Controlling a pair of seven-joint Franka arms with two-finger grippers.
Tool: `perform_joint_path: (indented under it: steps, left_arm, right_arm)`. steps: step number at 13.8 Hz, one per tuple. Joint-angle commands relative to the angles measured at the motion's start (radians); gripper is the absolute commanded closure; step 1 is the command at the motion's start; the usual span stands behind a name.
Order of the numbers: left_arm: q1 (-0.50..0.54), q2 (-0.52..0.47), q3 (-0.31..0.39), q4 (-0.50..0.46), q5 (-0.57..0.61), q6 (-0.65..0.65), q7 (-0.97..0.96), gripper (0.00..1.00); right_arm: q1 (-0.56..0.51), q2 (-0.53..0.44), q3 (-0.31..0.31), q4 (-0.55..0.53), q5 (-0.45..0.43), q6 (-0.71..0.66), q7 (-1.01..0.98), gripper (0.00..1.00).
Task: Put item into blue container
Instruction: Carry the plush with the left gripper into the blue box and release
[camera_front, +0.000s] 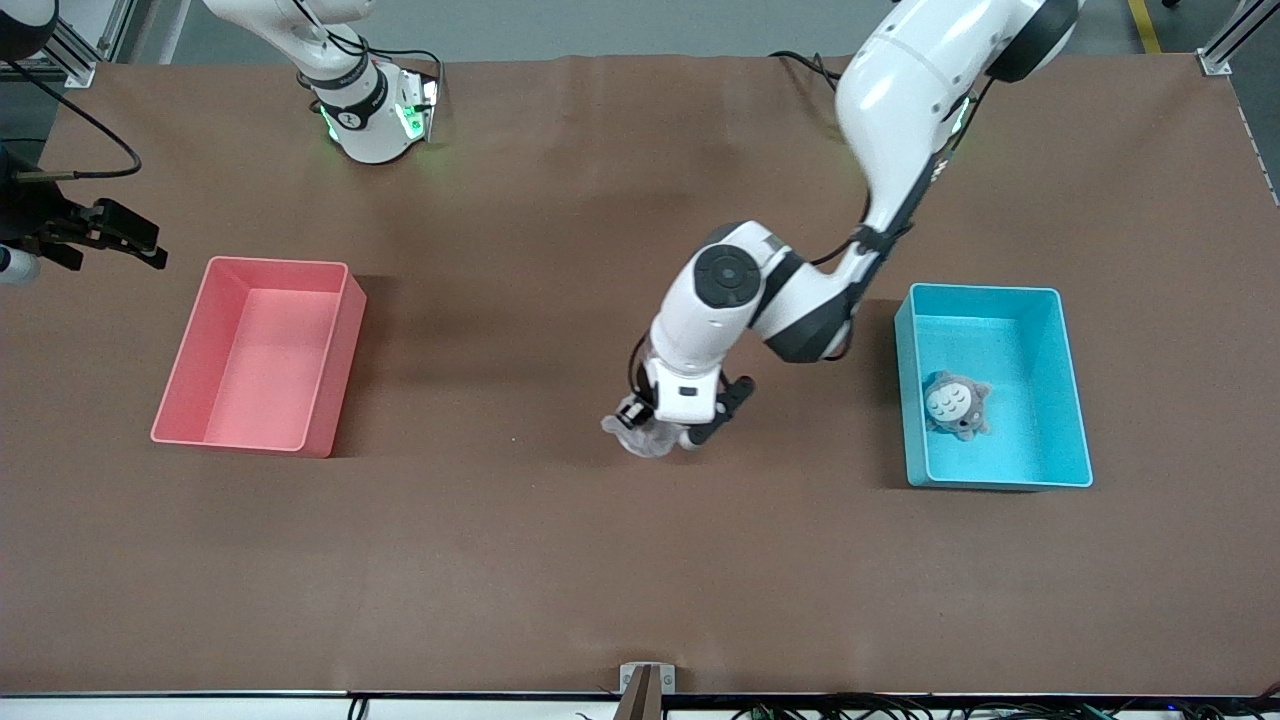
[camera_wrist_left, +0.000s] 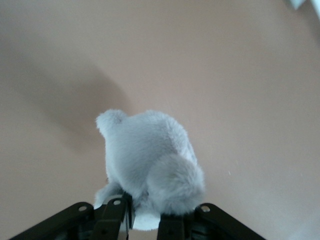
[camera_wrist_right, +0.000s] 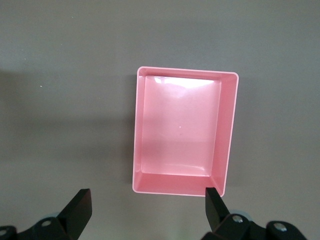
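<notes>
Brown tabletop spreads under my left gripper (camera_front: 655, 437), pinched low on a grey plush toy (camera_wrist_left: 150, 165) to carry it to the blue container (camera_front: 1070, 400) near my base, while my right gripper (camera_wrist_right: 145, 210) waits wide open above the pink bin (camera_wrist_right: 227, 130).

surface: a wide table (camera_front: 520, 560) is covered in brown matte sheeting | floor: grey flooring (camera_front: 600, 25) is seen past the table's top edge | frame: aluminium posts (camera_front: 1228, 40) are mounted at the corners | light: soft shadows are cast
</notes>
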Motion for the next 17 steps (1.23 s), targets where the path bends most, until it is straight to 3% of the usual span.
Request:
perform_joint_path:
  steps: [1,4,7,12,13,14,15,17]
  left_arm:
    - [0.084,-0.125,-0.006,-0.083,-0.004,-0.155,0.112,1.0]
    - [0.233,-0.254,-0.016,-0.219,-0.013,-0.285,0.374,1.0]
    - [0.408,-0.344,-0.016,-0.349,-0.013,-0.314,0.716,1.0]
    - [0.62,-0.366,-0.015,-0.44,0.0,-0.32,1.072,0.96]
    - [0.644,-0.354,-0.012,-0.443,0.002,-0.308,1.079,0.76]
    - [0.67,-0.341,-0.009,-0.443,0.002,-0.3,1.088,0.2]
    - [0.696,-0.338,-0.01,-0.431,0.005,-0.297,1.102,0.01]
    - [0.704,-0.337,-0.009,-0.384,0.02,-0.299,1.123,0.0]
  right_arm:
    - [-0.014,-0.035,0.008,-0.032,0.017,-0.001,0.004,0.0]
    - [-0.013,-0.035,0.008,-0.031,0.017,-0.008,0.021,0.0]
    - [-0.013,-0.038,0.008,-0.032,0.017,-0.008,0.021,0.0]
    - [-0.007,-0.044,0.011,-0.031,0.017,-0.008,0.019,0.0]
    - [-0.007,-0.048,0.013,-0.031,0.017,-0.01,0.019,0.0]
    - [-0.007,-0.049,0.013,-0.031,0.017,-0.01,0.019,0.0]
    - [-0.005,-0.049,0.013,-0.031,0.017,-0.008,0.019,0.0]
    - [-0.007,-0.049,0.013,-0.031,0.017,-0.008,0.018,0.0]
